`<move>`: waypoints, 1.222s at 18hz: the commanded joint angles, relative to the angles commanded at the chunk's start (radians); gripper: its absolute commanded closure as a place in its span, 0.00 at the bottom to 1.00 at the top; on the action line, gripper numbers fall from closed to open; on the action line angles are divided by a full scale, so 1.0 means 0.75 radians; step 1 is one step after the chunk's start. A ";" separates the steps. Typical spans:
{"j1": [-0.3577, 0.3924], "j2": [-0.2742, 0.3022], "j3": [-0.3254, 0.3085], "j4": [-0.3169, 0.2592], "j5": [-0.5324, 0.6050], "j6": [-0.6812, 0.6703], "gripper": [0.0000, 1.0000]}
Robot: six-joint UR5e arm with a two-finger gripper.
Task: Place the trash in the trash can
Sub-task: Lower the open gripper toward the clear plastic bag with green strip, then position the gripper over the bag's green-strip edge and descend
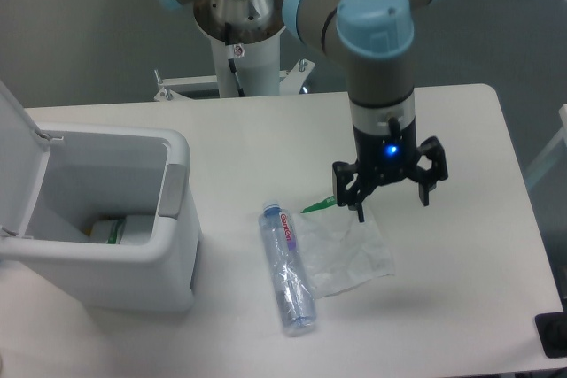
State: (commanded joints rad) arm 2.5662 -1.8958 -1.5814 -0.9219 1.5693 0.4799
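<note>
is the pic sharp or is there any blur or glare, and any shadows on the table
Fixed camera view: mostly sharp; the plastic bag and bottle show pale glints, no strong glare; soft shadow beside the trash can; blue light glows above the open end effector.

Hand [391,204] spread wide over bag [348,252], bottle [287,269] beside.

Clear bottle [287,269] lies flat, touching the crumpled clear bag [347,252]; white lidded bin [106,227] stands open.
</note>
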 joint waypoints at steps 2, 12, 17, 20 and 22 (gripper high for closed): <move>0.027 -0.041 0.002 0.000 -0.004 0.037 0.00; 0.061 -0.260 0.057 0.025 -0.035 0.033 0.00; 0.061 -0.297 0.067 0.035 -0.037 0.035 0.00; 0.062 -0.274 0.053 0.035 -0.035 0.035 0.00; 0.053 -0.232 0.051 0.035 -0.051 0.033 0.00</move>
State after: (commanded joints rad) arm 2.6062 -2.0695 -1.5432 -0.8959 1.5311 0.5046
